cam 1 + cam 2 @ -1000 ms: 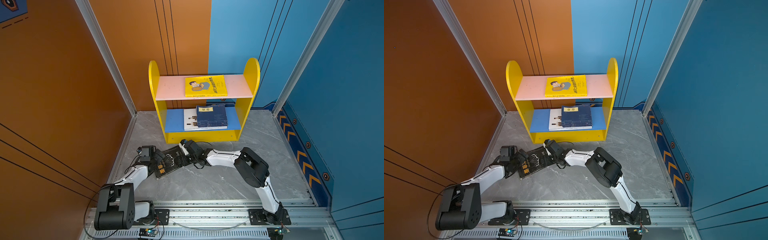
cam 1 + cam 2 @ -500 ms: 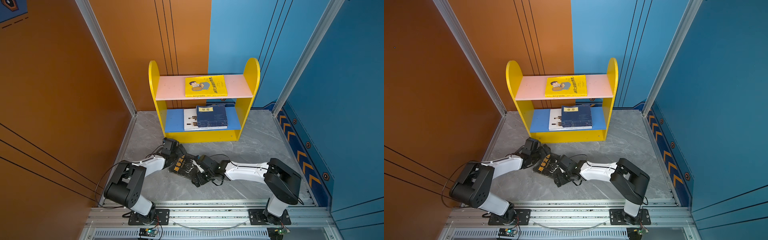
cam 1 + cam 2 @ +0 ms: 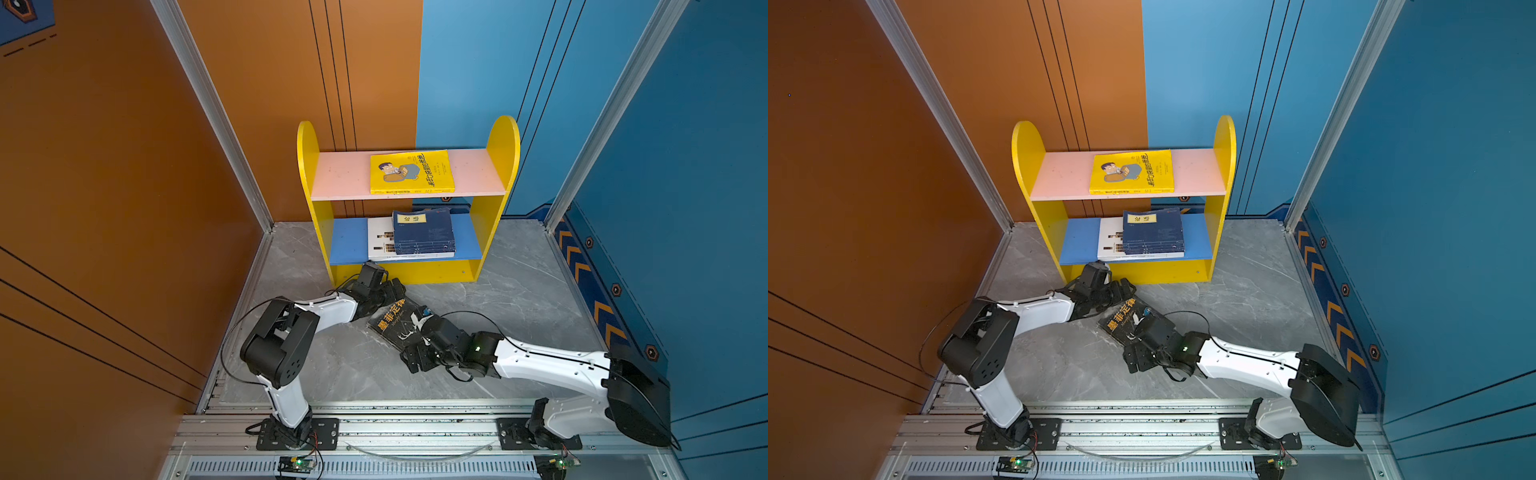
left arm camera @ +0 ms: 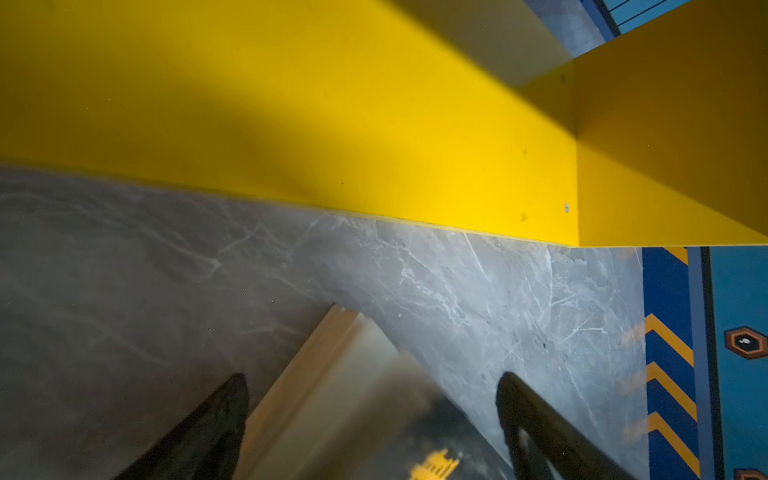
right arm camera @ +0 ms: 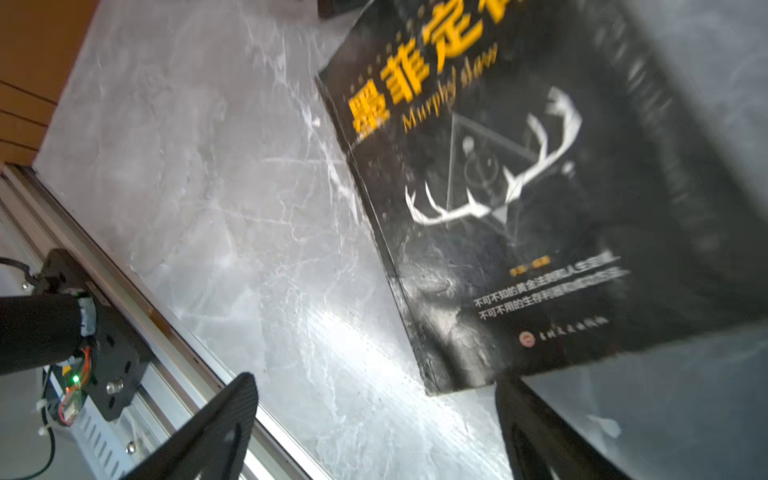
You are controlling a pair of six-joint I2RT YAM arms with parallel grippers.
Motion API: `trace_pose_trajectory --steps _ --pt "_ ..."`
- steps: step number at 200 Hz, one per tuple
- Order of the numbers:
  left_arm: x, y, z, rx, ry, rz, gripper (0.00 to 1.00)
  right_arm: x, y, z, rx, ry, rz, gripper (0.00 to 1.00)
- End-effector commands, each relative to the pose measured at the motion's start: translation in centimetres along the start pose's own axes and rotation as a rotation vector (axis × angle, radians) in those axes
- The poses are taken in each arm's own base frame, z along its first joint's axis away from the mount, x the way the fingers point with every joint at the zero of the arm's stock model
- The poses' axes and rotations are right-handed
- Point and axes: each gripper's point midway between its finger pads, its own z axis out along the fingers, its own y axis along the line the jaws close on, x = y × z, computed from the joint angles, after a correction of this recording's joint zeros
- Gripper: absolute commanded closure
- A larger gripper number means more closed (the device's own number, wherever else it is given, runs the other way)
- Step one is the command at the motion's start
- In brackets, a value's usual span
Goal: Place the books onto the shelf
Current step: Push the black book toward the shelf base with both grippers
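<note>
The black book [image 3: 394,323] lies flat and askew on the table [image 3: 519,291] just before the shelf [image 3: 409,272], with the left tool [image 4: 374,378] and right tool [image 5: 374,382] flanking opposite corners, both wide open and empty, probably to grip it.

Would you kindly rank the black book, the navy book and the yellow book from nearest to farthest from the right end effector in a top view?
1. The black book: on the floor, at the right end effector.
2. The navy book: farther back, on the blue lower board.
3. The yellow book: farthest, on the pink upper board.
</note>
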Motion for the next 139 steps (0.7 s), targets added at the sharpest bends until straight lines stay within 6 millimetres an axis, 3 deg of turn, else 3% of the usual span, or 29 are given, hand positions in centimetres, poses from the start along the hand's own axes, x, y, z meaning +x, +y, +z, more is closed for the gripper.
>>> trace_pose_trajectory --steps 1,20,36,76,139 --pt "-2.1 0.1 -3.9 -0.039 -0.128 0.073 0.05 -3.1 -0.8 -1.7 0.058 -0.098 -0.025 0.06" --pt "-2.1 1.9 -6.2 -0.09 -0.152 0.053 0.04 -5.2 -1.4 -2.1 0.067 -0.132 -0.016 0.05" --pt "-0.8 3.3 -7.2 -0.104 -0.132 0.009 0.04 -6.9 -2.1 -1.8 0.08 -0.16 -0.007 0.05" --pt "3.2 4.5 -7.3 -0.026 -0.064 -0.195 0.05 -10.3 -4.8 1.3 0.113 -0.165 0.06 0.06" --pt "6.5 4.4 -7.5 0.004 -0.049 -0.367 0.08 -9.6 -7.6 7.4 0.174 -0.084 0.094 0.1"
